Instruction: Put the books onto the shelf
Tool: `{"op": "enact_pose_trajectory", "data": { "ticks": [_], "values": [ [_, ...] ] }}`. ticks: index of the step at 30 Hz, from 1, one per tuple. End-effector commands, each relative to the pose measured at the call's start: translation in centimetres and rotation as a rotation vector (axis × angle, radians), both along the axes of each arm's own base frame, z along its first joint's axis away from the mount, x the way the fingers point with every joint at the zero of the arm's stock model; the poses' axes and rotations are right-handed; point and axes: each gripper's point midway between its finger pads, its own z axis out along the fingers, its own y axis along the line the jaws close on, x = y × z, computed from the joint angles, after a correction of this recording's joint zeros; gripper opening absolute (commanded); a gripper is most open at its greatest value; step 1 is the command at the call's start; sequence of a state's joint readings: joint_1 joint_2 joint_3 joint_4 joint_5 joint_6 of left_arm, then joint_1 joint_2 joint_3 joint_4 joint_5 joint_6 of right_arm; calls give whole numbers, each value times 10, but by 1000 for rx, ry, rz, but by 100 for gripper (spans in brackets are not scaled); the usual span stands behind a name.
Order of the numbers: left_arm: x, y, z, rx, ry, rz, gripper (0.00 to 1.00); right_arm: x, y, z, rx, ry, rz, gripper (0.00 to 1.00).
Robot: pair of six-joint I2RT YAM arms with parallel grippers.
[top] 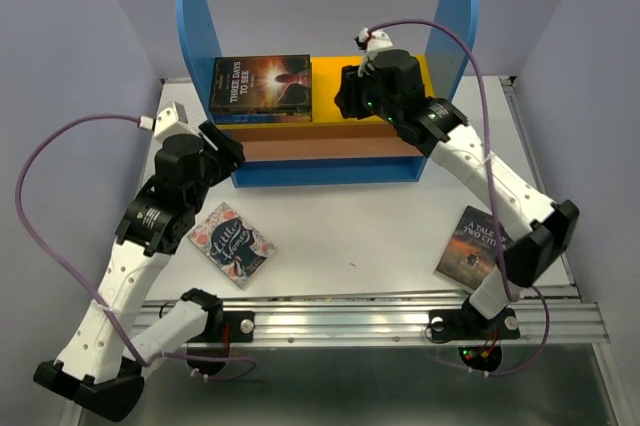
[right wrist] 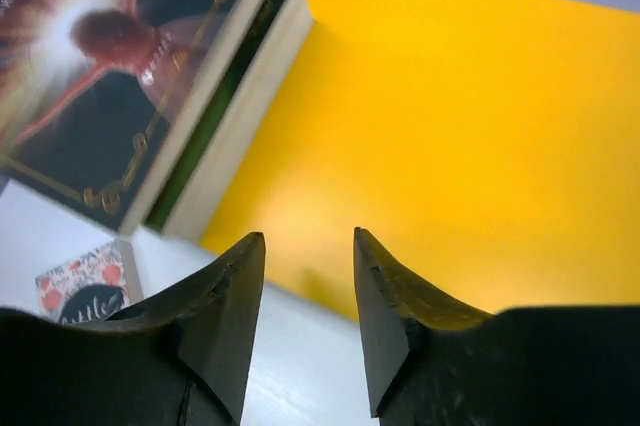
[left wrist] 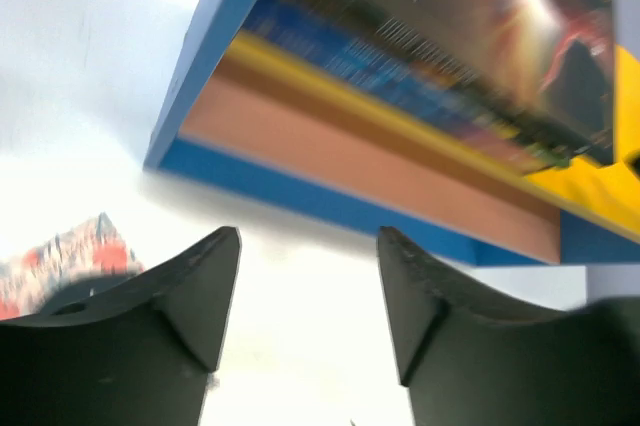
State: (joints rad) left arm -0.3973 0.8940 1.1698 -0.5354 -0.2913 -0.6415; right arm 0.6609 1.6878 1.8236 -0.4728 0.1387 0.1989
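The white counter point(top: 360, 236) fills the middle of the top view. The shelf point(top: 320, 172) stands at the upper middle, with its two blue sides pointing up. A stack of books point(top: 262, 86) lies on the left part of its yellow board point(right wrist: 450, 126). A flowery book point(top: 232, 244) lies flat at the lower left of the counter. A dark book point(top: 470, 243) lies at the lower right. The left end effector point(left wrist: 310, 241) is near the shelf's front left corner, wide apart and holding nothing. The right end effector point(right wrist: 308, 241) hangs over the yellow board beside the stack, a little apart and holding nothing.
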Motion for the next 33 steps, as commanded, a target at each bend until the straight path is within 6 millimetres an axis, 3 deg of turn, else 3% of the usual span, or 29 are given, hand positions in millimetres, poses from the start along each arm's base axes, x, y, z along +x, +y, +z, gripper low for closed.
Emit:
{"op": "enact_pose_trajectory", "data": {
  "ticks": [1, 2, 3, 4, 5, 8, 9, 13, 16, 19, 20, 22, 23, 25, 26, 27, 29, 30, 33],
  "values": [
    [-33, 21, -51, -67, 122, 122, 89, -35, -30, 21, 65, -52, -35, 54],
    [-40, 23, -58, -116, 132, 154, 99, -46, -30, 13, 66, -35, 3, 71],
    [-49, 28, -86, -102, 202, 184, 99, -64, -34, 21, 103, -43, 43, 79],
    [-54, 31, -96, -116, 225, 207, 99, -78, -26, 18, 138, -28, 119, 87],
    [-62, 35, -107, -166, 254, 264, 99, -100, -23, -2, 155, 17, 180, 100],
    [-76, 46, -144, -209, 317, 373, 99, -136, -6, -21, 216, 61, 336, 100],
    [-79, 47, -150, -227, 328, 393, 99, -143, -6, -43, 214, 116, 347, 100],
    [-87, 48, -194, -296, 381, 476, 99, -189, 22, -94, 206, 240, 481, 100],
    [-84, 48, -199, -310, 376, 490, 99, -199, 37, -121, 211, 295, 505, 100],
    [-80, 54, -199, -349, 345, 562, 99, -211, 67, -139, 209, 319, 567, 100],
    [-75, 52, -202, -339, 342, 550, 99, -220, 80, -160, 180, 370, 590, 100],
    [-70, 47, -212, -346, 365, 546, 99, -221, 105, -158, 203, 350, 643, 100],
    [-63, 44, -220, -338, 379, 541, 99, -224, 118, -182, 171, 400, 657, 100],
    [-64, 46, -237, -329, 432, 571, 99, -223, 133, -191, 161, 409, 683, 100],
    [-63, 47, -241, -322, 445, 585, 99, -216, 145, -185, 176, 391, 691, 100],
    [-60, 52, -244, -315, 449, 614, 99, -217, 154, -204, 145, 414, 703, 100],
    [-58, 59, -246, -296, 439, 648, 99, -213, 171, -203, 145, 404, 724, 100],
    [-58, 64, -247, -287, 427, 671, 99, -211, 175, -218, 123, 424, 729, 100],
    [-53, 76, -248, -296, 409, 694, 99, -206, 188, -222, 124, 423, 746, 100]
  ]
}}
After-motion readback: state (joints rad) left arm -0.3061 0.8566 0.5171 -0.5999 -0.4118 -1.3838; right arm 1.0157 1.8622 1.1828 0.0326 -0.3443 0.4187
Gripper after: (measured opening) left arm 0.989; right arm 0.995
